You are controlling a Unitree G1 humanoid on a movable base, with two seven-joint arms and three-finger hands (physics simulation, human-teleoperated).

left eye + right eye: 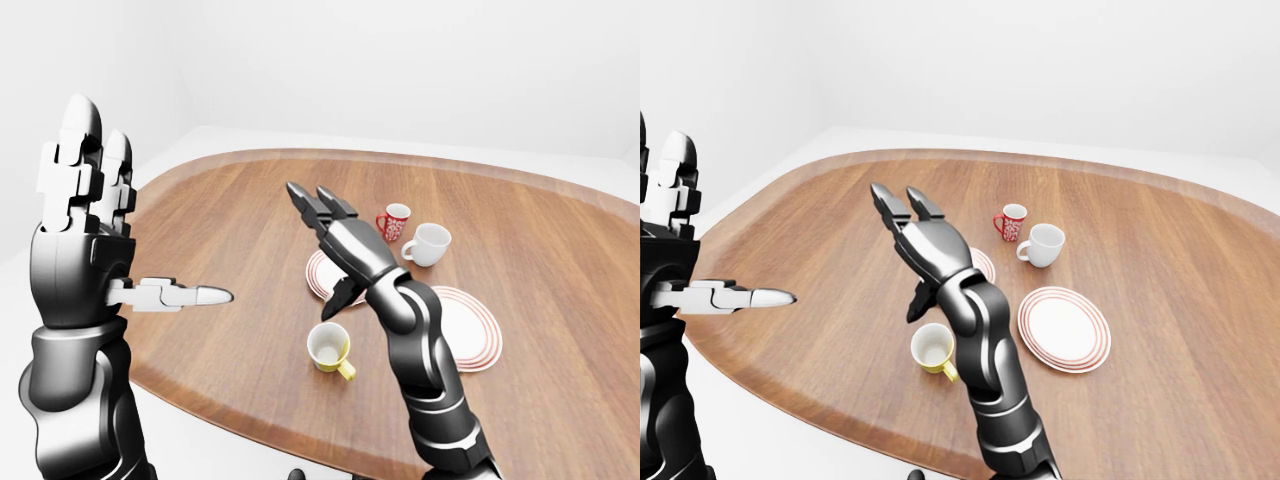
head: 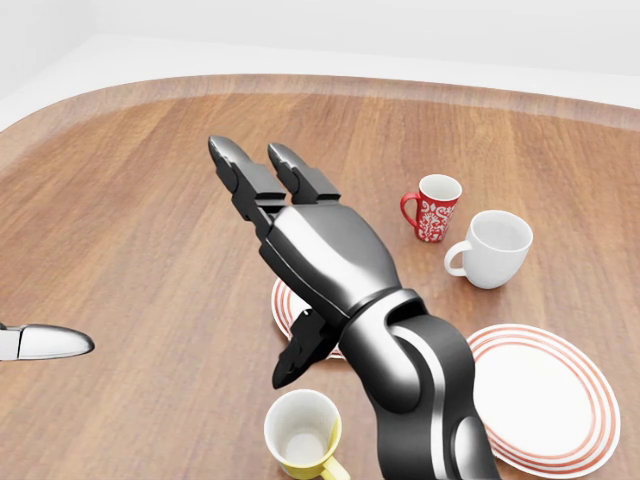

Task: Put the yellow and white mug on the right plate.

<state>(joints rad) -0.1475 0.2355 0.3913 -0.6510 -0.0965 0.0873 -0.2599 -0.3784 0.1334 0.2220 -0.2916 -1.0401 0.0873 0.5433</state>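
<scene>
The yellow and white mug (image 2: pixel 300 433) stands upright and empty at the bottom of the head view. Just above it hovers my right hand (image 2: pixel 265 265), open, fingers stretched toward the top left and thumb hanging down near the mug's rim without touching it. The right plate (image 2: pixel 541 398), white with red rings, lies bare at the lower right. My left hand (image 1: pixel 150 200) is raised at the left of the left-eye view, open, fingers upright and thumb pointing right, holding nothing.
A second red-ringed plate (image 2: pixel 287 300) lies mostly hidden under my right hand. A red patterned mug (image 2: pixel 432 208) and a white mug (image 2: pixel 495 248) stand above the right plate. The oval wooden table (image 1: pixel 230 200) curves off at the left.
</scene>
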